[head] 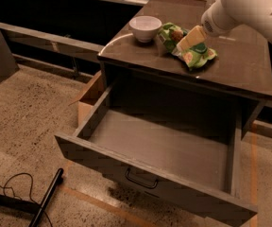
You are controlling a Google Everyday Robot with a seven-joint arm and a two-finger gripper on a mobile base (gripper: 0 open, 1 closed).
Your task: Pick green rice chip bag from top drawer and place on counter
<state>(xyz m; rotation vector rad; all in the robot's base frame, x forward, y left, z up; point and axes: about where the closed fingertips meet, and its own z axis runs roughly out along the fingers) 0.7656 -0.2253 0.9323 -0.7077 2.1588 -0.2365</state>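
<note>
- Green rice chip bag (199, 56): one. It lies crumpled on the counter (240, 63), near the middle and fairly close to the front edge. It is outside the top drawer (126, 167).
- Gripper (187, 42): one, tan-coloured, at the end of a white arm (249, 8) that enters from the right rear corner. It is held above the counter, over the bag. Whether it is clamped on the bag or released cannot be told.
- White bowl (145, 27): one. It stands upright on the counter near the left edge, just beside the bag on its left. Its inside is visible from this angle.
- Top drawer: one, pulled well out below the counter's front edge. Only its grey floor and side walls show inside. One small dark bar handle (140, 178) sits on the front panel.
- Cardboard box (91, 96): one. It stands on the floor (27, 122) against the left side of the cabinet, and the drawer partly hides it. Its contents cannot be seen.
- Floor: speckled, with one orange line running under the drawer front and another to the right of the cabinet. One black cable (8, 186) and one dark rod (46, 200) lie near the lower left.
</note>
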